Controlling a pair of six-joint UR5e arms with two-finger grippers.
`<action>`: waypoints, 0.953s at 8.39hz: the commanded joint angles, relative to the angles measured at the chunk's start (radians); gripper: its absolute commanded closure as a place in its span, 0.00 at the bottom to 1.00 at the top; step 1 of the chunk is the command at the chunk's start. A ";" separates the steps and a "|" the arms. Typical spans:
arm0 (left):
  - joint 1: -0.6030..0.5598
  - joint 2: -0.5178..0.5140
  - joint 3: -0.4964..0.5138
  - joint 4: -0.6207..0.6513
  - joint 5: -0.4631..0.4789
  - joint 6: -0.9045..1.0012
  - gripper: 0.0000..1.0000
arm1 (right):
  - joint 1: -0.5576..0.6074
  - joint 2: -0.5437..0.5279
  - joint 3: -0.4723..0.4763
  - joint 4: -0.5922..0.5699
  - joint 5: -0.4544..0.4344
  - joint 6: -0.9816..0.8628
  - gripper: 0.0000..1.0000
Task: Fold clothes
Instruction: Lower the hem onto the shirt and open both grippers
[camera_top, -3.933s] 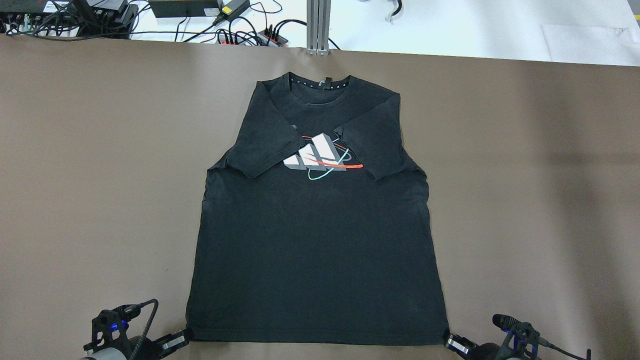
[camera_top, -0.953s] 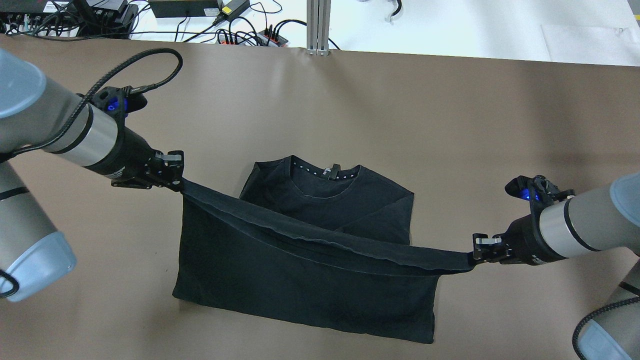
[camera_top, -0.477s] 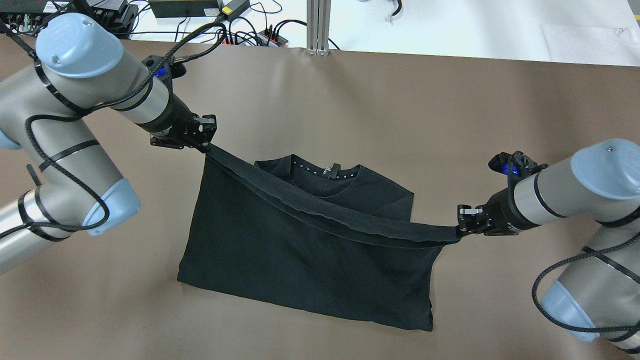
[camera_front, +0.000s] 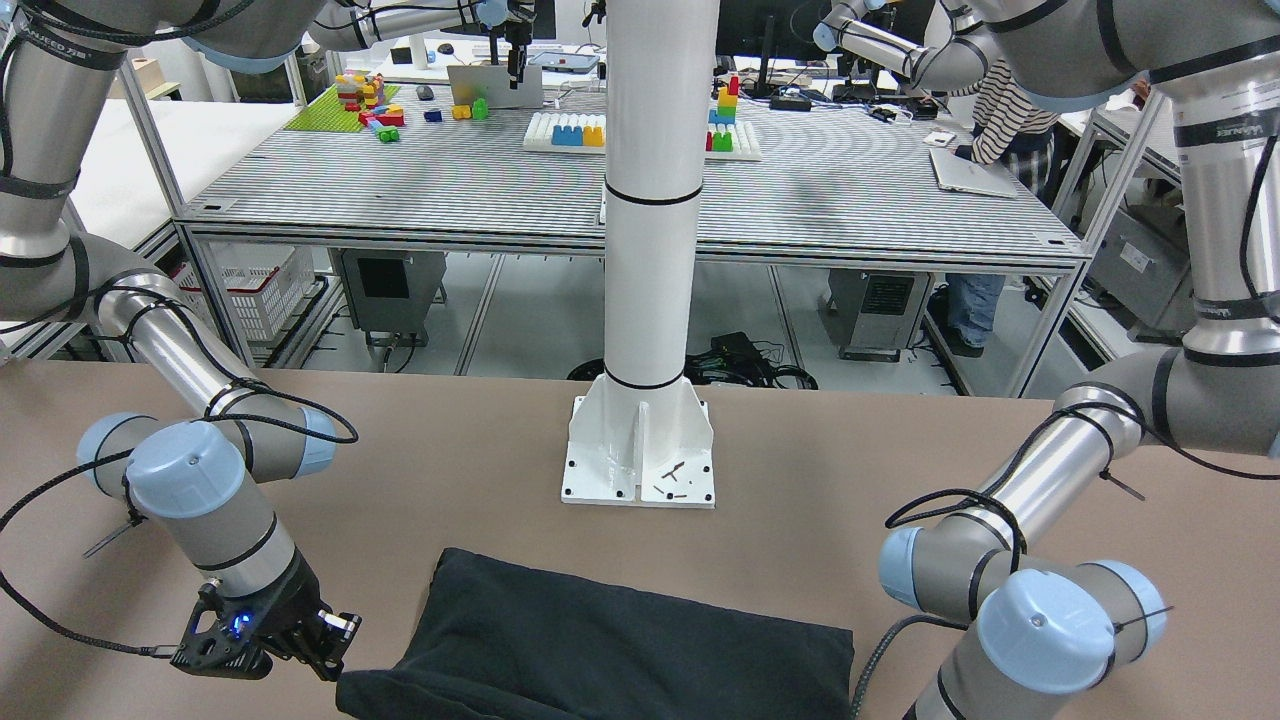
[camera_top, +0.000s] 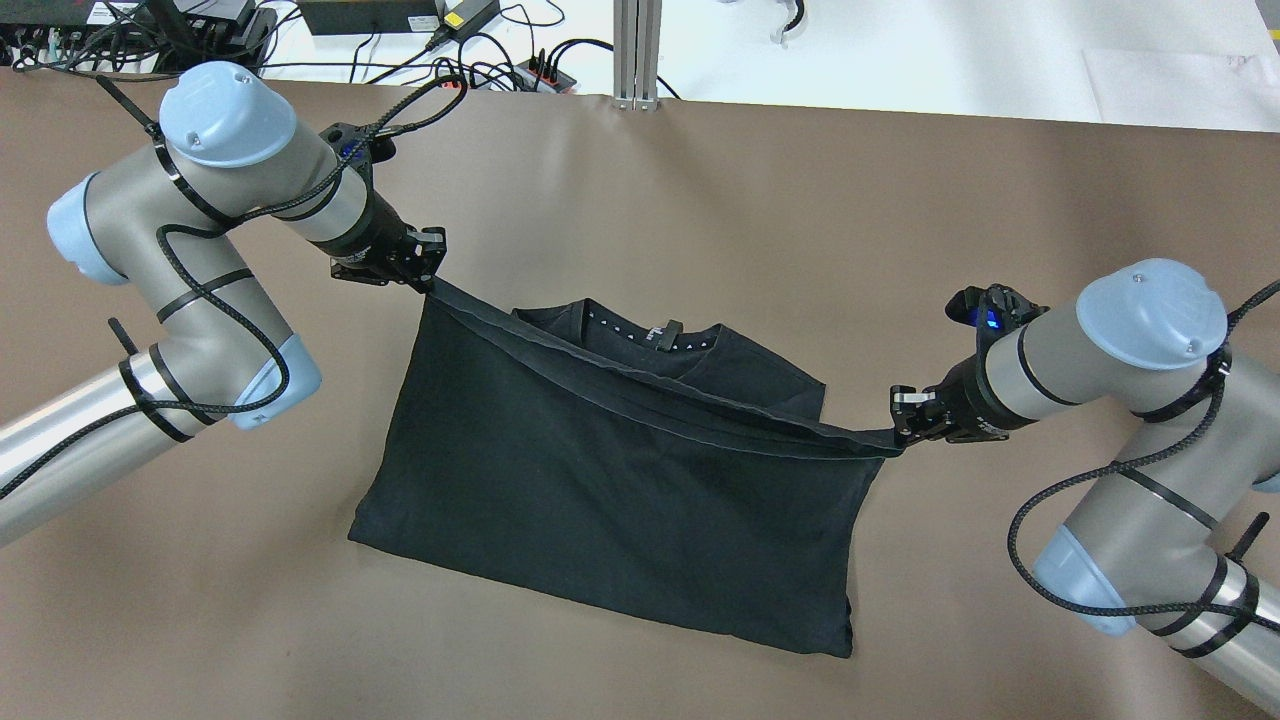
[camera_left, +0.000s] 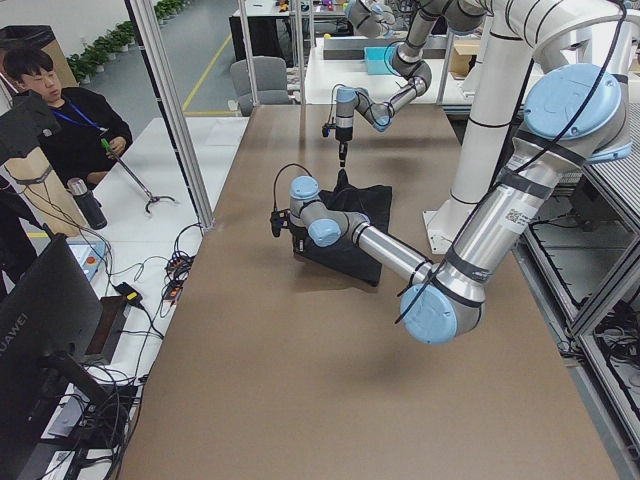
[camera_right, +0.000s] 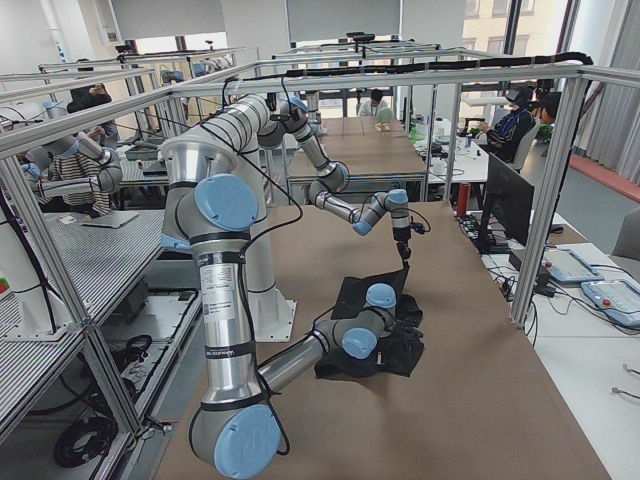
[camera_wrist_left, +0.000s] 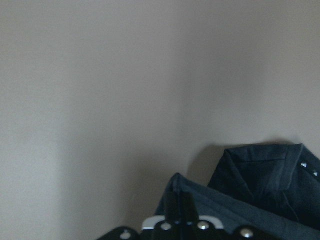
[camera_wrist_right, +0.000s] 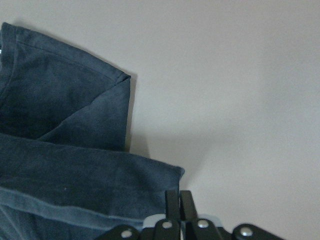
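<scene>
The clothes are one black T-shirt (camera_top: 600, 480) on the brown table, its lower half doubled over the upper half. The hem hangs as a taut band between my two grippers, just short of the collar (camera_top: 650, 335). My left gripper (camera_top: 432, 277) is shut on the hem's left corner, and its wrist view shows the shirt (camera_wrist_left: 250, 190) bunched at the closed fingers (camera_wrist_left: 180, 207). My right gripper (camera_top: 898, 428) is shut on the other corner, nearer the robot, so the band runs slanted. The right wrist view shows the shirt's fabric (camera_wrist_right: 60, 165) under the closed fingers (camera_wrist_right: 179, 200). Facing the robot, the right gripper (camera_front: 335, 650) grips the shirt (camera_front: 620, 640).
A white pillar on a base plate (camera_front: 640, 460) stands behind the shirt at the robot's side. Cables and power strips (camera_top: 480, 60) and an aluminium post (camera_top: 637, 50) line the far edge. A person (camera_left: 60, 110) sits beyond the table's left end.
The shirt first lay flat with both grippers at its bottom corners. They have since lifted the hem and carried it away from the robot over the shirt, the left further than the right.
</scene>
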 joint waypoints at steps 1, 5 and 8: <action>-0.004 0.001 0.005 -0.035 0.000 0.058 0.06 | 0.009 0.018 -0.004 0.005 -0.004 -0.007 0.07; 0.013 0.152 -0.156 -0.064 -0.002 0.096 0.05 | 0.018 0.031 0.031 0.000 -0.001 -0.021 0.06; 0.128 0.420 -0.254 -0.365 0.000 0.089 0.05 | 0.015 0.022 0.040 0.003 -0.037 -0.067 0.06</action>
